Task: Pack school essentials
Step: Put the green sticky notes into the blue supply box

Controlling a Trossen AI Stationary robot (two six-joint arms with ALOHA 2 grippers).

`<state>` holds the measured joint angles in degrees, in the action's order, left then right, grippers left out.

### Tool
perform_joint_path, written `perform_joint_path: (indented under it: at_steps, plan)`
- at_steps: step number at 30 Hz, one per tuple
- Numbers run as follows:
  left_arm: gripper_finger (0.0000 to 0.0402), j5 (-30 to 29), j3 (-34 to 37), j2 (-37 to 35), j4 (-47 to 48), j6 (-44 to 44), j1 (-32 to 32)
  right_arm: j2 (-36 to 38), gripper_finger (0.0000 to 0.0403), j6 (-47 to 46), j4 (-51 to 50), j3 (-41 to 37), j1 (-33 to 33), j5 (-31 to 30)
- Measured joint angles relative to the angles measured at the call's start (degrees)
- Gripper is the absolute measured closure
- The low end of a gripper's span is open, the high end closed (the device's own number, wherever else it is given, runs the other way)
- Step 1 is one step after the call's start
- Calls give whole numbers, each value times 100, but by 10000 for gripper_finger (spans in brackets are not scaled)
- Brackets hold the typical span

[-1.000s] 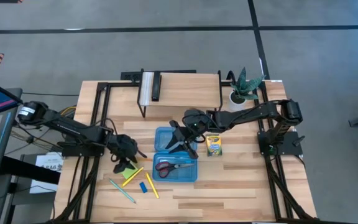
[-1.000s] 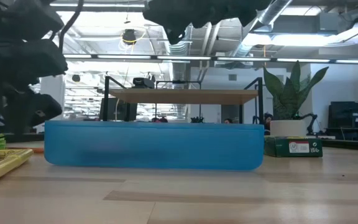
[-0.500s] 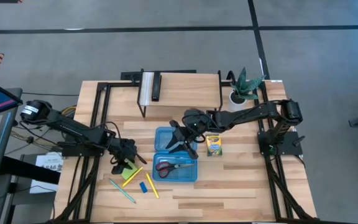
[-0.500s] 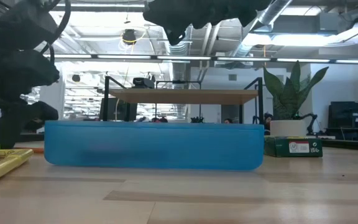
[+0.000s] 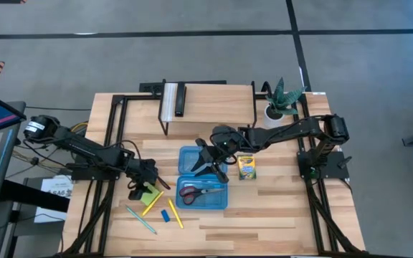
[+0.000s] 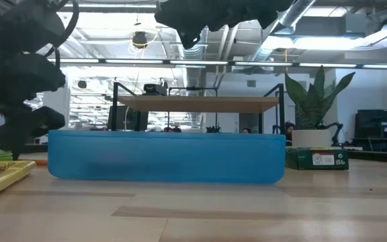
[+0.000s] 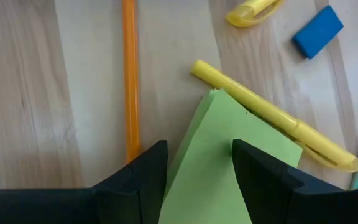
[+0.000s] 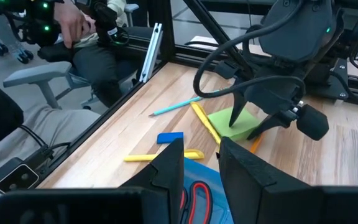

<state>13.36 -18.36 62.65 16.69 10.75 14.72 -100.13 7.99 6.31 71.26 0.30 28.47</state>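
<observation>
My left gripper point(image 7: 197, 177) is open and low over the lime-green sticky-note pad point(image 7: 229, 155), which lies flat on the table; its fingers stand on either side of one corner of the pad point(image 5: 149, 193). Around the pad lie an orange pencil point(image 7: 129, 74), yellow pencils point(image 5: 175, 213), a blue eraser point(image 5: 165, 216) and a light-blue pen point(image 5: 142, 221). My right gripper point(image 5: 208, 163) hangs open above the blue case point(image 5: 185, 154). The red-handled scissors point(image 5: 199, 191) lie inside that case. The crayon box point(image 5: 246, 167) lies to the right of it. My left gripper comes at the sticky-note pad from above, pointing down, with one corner of the pad point(image 7: 211, 109) between its two fingers. I cannot tell whether the fingers touch the pad. The pad lies flat on the table.
A wooden shelf point(image 5: 206, 100) stands at the far edge, with a potted plant point(image 5: 282, 100) to its right. A person sits beside the table's near edge. Bare wood lies along the near edge, right of the case.
My left gripper has come down toward the sticky-note pad and now stands low at the table. My right gripper has kept still above the case.
</observation>
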Motion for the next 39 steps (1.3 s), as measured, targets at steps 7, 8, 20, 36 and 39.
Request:
perform_joint_path:
  at_steps: [7,8,20,36,39]
  plan:
    - [255,17,-3,0,-2,-40,-1,-1,283,0,-7,1,4,0]
    - [266,31,-3,0,-2,-45,-1,-1,283,1,-7,1,4,0]
    - [399,309,-3,-2,-11,-62,-2,-3,283,2,-7,1,2,0]
    - [401,-120,-1762,-4,1974,-344,-2,-3,283,0,-44,1,2,-2]
    - [401,-334,-2216,-4,2388,-441,-2,42,283,2,-231,-2,-8,-6]
